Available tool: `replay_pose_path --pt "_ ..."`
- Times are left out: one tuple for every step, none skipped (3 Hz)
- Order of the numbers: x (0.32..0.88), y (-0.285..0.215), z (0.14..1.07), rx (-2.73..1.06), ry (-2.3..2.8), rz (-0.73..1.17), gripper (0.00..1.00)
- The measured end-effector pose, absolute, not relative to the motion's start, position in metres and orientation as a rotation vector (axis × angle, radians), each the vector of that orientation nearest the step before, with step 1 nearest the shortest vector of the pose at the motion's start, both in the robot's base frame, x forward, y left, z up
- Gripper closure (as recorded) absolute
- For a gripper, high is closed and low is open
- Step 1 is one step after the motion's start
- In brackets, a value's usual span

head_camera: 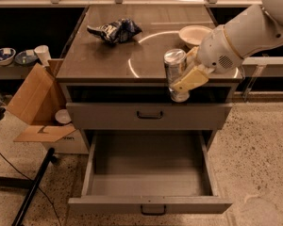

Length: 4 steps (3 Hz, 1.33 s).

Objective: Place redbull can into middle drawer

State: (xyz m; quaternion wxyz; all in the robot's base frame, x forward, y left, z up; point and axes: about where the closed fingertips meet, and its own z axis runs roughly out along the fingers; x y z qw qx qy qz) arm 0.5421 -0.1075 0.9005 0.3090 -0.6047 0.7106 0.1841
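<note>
We read no words or numbers anywhere. The redbull can [174,66], clamped in the claw [180,83] just past the front edge of the bench [99,65], shows no legible lettering, and the pale marks on the chip bag [114,30] are unreadable.

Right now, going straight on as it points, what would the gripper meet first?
The gripper, holding the redbull can over the cabinet's front edge, points down-left; probably the closed drawer front, though depth is unclear.
</note>
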Motion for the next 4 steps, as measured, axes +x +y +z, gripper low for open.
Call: replay_pose_path --pt "0.544 -0.107 0.865 -1.626 1.935 0.442 1.0" --pt "0.552 -0.1 0.828 -1.655 1.965 0.374 1.0" --pt "0.556 -0.093 0.793 -1.687 2.001 0.295 1.0" --pt "0.555 -0.09 0.759 -1.732 2.045 0.215 1.0"
